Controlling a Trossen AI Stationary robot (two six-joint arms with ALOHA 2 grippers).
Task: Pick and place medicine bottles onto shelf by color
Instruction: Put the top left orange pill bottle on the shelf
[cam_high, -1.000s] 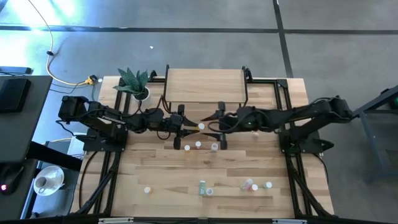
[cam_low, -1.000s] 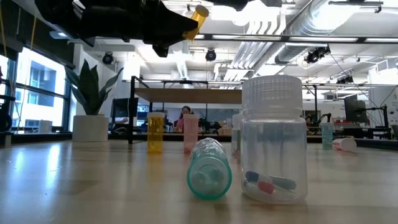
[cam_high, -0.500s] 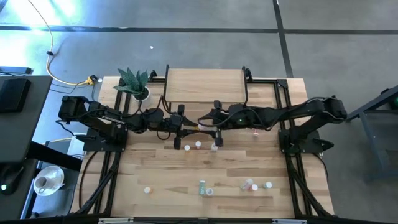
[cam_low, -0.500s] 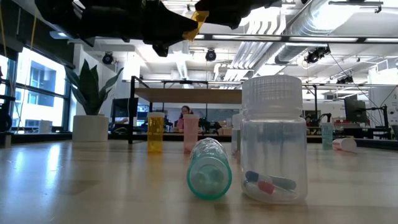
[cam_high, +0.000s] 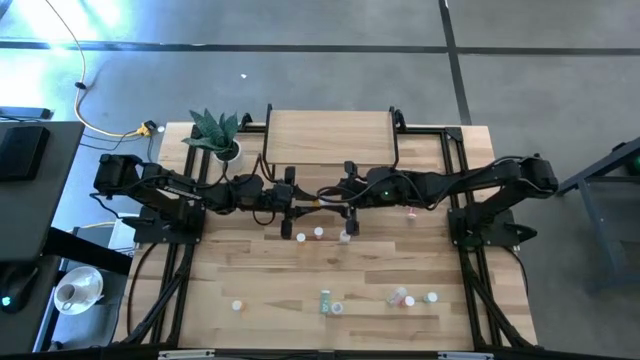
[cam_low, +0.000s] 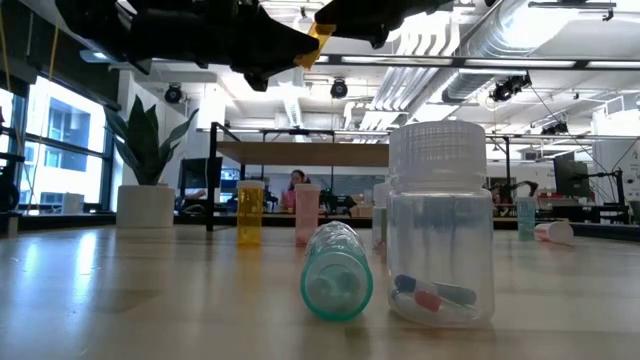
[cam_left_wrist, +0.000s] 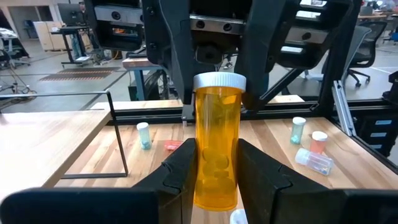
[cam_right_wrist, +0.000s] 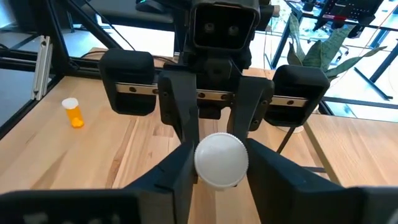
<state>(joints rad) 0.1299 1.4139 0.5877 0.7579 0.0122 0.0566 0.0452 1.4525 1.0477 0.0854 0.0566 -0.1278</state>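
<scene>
**A:** Two grippers meet over the table's middle, just in front of the shelf (cam_high: 330, 137). What does the left gripper (cam_high: 297, 204) hold?

**B:** It is clenched on an orange bottle (cam_left_wrist: 216, 142) with a white cap. In the left wrist view the bottle stands between the two dark fingers (cam_left_wrist: 180, 174), cap end pointing away toward the other arm. In the low view the same bottle (cam_low: 320, 36) hangs well above the tabletop.

**A:** And the right gripper (cam_high: 328, 197)?

**B:** It faces the left one head-on. In the right wrist view its fingers (cam_right_wrist: 179, 163) sit on either side of the white cap (cam_right_wrist: 221, 159) and appear to press it, so both claws grasp the one bottle, each from its own end.

**A:** Where do the remaining bottles lie?

**B:** Reading left to right in the high view: three small bottles (cam_high: 319, 233) stand in a row on the table (cam_high: 250, 275) just below the grippers; nearer the front edge lie one lone bottle (cam_high: 237, 305), a green one (cam_high: 326, 299) on its side, and a cluster (cam_high: 405, 297) toward the right. In the low view a clear bottle (cam_low: 440, 235) stands upright beside the fallen green one.

**A:** Anything else?

**B:** A potted plant (cam_high: 217, 133) stands at the shelf's left corner.
</scene>
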